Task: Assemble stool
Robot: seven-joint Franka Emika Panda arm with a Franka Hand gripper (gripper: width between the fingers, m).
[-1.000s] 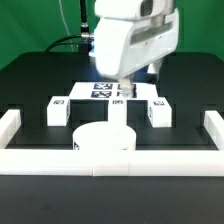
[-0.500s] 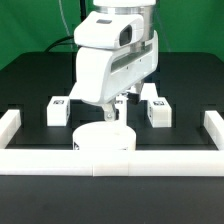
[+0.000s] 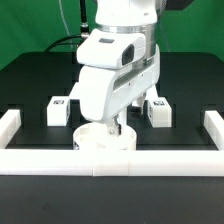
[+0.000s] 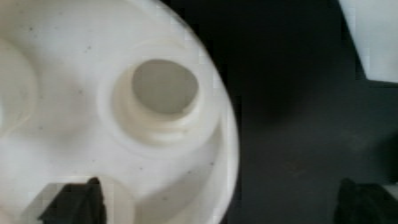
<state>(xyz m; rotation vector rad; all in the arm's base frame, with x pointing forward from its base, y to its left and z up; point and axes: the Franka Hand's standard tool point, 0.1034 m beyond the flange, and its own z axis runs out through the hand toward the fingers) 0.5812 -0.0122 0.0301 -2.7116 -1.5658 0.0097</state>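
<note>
Exterior view: arm [image 3: 115,60] fills the middle of the frame, bent low over the table [image 3: 30,80]; its white body hides everything behind it. The gripper [image 3: 115,128] hangs at the far top edge of the seat [image 3: 98,142]; only its two fingers show under the housing, and from here I cannot tell how the jaws stand or whether they touch the disc. The seat lies flat on the table, near the middle, just behind the front rail [image 3: 160,163]; its rear part is covered by the arm. A leg [image 3: 58,108] lies at the exterior view's left, a second leg [image 3: 157,111] at the exterior view's right, both apart from the seat; the second leg is clear of the arm; tags on both are too small to read. Side rail [image 3: 10,125] and other side rail [image 3: 213,126] close the edges.

Wrist view: seat [image 4: 89,110] is close and blurred, cut off by the frame; one round socket [image 4: 160,88] is plain to see. Two dark fingertips [image 4: 71,200] stand wide apart, one over the disc, the other over bare table [image 4: 285,120]; gripper [image 4: 217,200] spread, the seat's rim between the fingers, nothing clamped; contact cannot be judged. A white piece [image 4: 374,40] sits at the corner, mostly out of frame; what it is cannot be told.
</note>
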